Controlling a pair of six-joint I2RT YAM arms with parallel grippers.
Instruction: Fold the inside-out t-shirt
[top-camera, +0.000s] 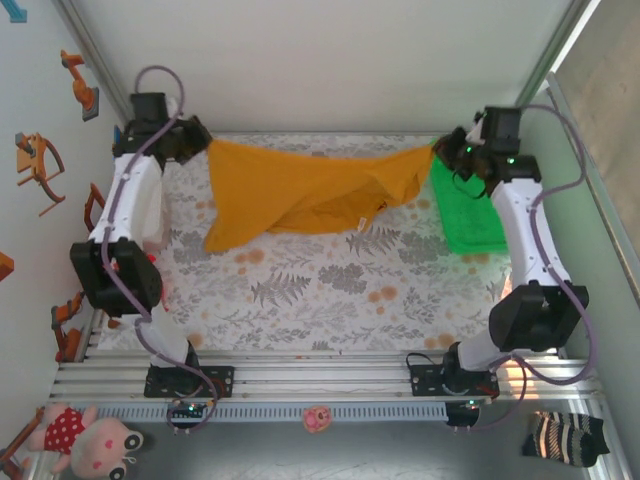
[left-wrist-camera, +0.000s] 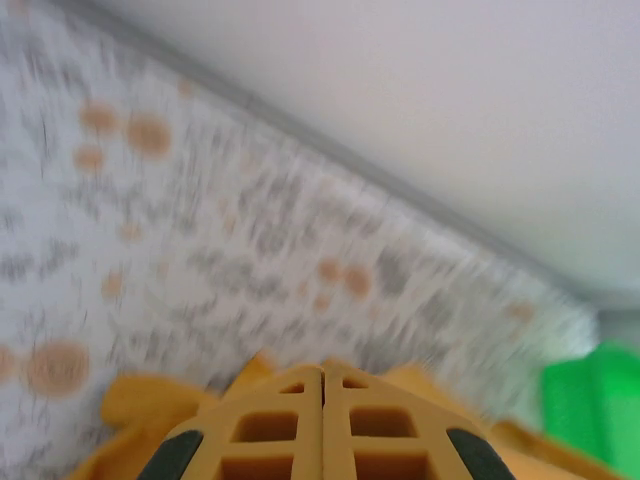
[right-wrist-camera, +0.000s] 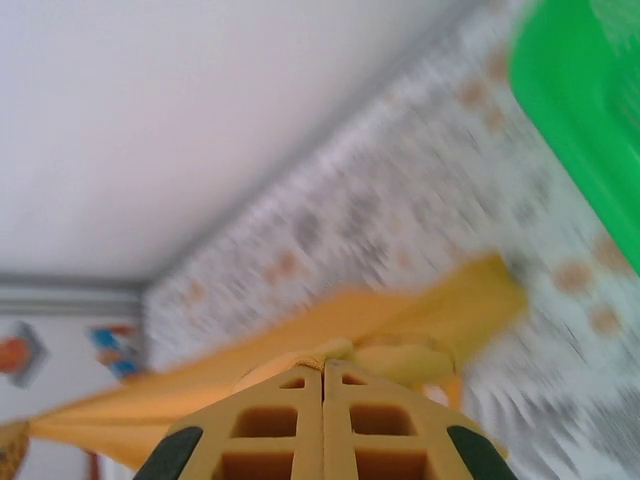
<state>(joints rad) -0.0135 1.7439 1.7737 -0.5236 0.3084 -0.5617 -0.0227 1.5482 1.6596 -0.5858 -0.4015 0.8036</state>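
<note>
I have the left gripper (top-camera: 204, 142) and right gripper (top-camera: 438, 152) each clamped on one end of the inside-out t-shirt (top-camera: 300, 190), so it hangs spread across the far side of the table (top-camera: 300, 300), probably ready to lay flat.

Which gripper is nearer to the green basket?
Right. The right gripper is just beside the green basket; the left gripper is far off, at the opposite end of the t-shirt.

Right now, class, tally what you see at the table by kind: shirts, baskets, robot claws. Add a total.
Shirts: 1, the mustard t-shirt
Baskets: 1, the green basket
Claws: 2, left claw and right claw
Total: 4
</note>
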